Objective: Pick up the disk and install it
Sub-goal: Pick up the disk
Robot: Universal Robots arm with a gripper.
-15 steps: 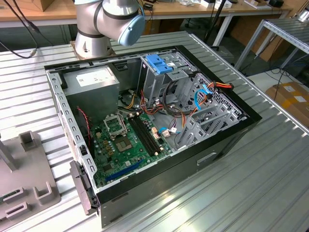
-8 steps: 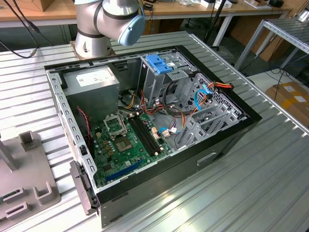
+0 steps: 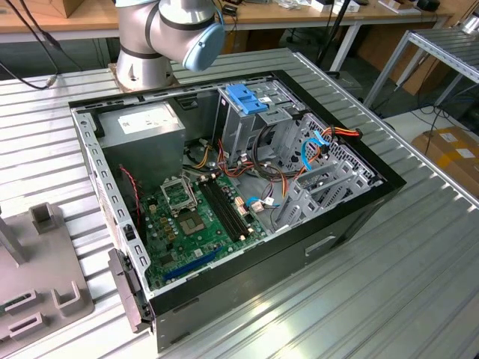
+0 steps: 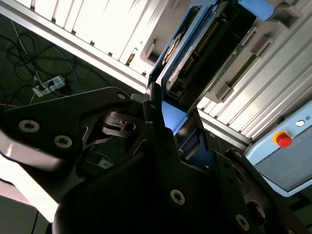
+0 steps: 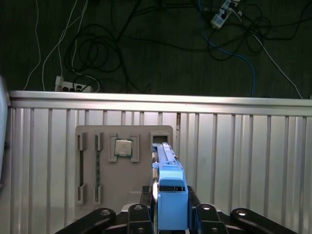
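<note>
The disk, a flat drive in a bright blue plastic bracket, stands edge-on between my black fingers in the first wrist view. My gripper is shut on it, above the grey parts fixture on the ribbed table. In the second wrist view the disk reaches away from my gripper, showing its blue frame and its connector side. In the exterior view the open computer case lies on the table, with a blue-topped drive cage at its far side.
The fixture sits at the exterior view's left and holds a square chip. Beyond the table edge, cables and a power strip lie on the dark floor. A pendant with a red button lies nearby. The arm's base stands behind the case.
</note>
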